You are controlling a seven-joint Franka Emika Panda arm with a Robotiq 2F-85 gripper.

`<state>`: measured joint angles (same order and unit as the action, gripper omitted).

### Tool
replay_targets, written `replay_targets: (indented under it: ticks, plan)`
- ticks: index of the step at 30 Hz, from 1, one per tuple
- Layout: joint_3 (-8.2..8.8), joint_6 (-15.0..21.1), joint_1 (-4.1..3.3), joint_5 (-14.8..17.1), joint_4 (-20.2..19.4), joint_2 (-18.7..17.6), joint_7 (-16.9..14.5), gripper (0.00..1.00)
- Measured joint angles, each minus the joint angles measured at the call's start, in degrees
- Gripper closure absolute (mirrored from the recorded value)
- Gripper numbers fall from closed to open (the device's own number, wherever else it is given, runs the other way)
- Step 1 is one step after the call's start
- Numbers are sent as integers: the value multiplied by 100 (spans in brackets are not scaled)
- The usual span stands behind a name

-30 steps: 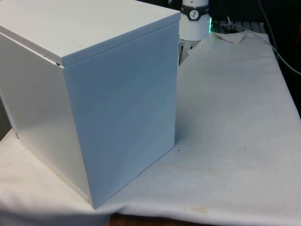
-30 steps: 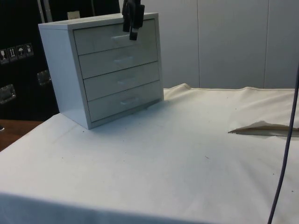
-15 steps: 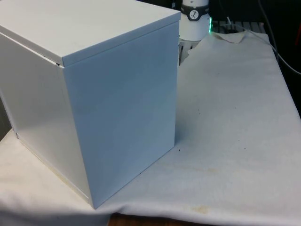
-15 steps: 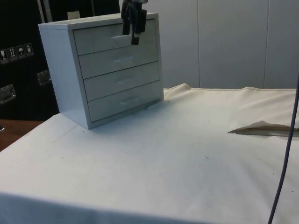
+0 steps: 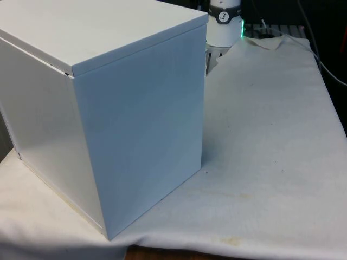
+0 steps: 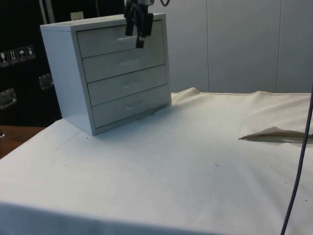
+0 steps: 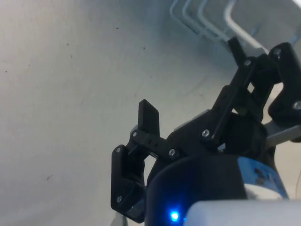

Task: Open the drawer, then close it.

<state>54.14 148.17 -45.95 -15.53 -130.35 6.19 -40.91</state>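
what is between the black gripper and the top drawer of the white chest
Nothing visible. In the side view the black two-finger gripper hangs just before the top drawer of the white chest of drawers, near its handle.

The hand [image 6: 136, 30] hangs fingers-down, spread apart.

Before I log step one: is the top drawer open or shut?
Shut. In the side view the top drawer sits flush with the three fronts below, and the hand, fingers apart, hangs at its handle.
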Motion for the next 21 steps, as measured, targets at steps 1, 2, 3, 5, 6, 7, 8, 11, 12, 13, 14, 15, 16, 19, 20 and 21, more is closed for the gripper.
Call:
replay_targets:
  ticks: [1,2,3,5,6,7,8,11,12,13,14,15,16,19,20,21]
  plan:
    - [0,34,6,-46,-11,6,6,0]
    - [0,52,6,-86,-23,6,11,0]
    - [0,80,11,-178,-40,17,29,0]
    - [6,92,11,-275,-52,34,40,0]
    - [6,92,17,-327,-57,46,46,0]
    - [6,92,17,-327,-57,46,46,0]
    - [6,92,17,-327,-57,46,46,0]
    - [11,103,17,-493,-86,80,86,0]
    - [11,138,17,-625,-109,92,149,0]
    - [11,160,17,-688,-120,92,183,0]
    - [6,183,17,-756,-132,92,223,0]
    - [6,201,17,-819,-138,92,264,0]
    - [6,201,17,-819,-138,92,264,0]
    - [-6,275,11,-1077,-166,92,418,0]
    - [-6,292,11,-1140,-172,92,453,0]
    - [-11,304,11,-1203,-178,92,493,0]
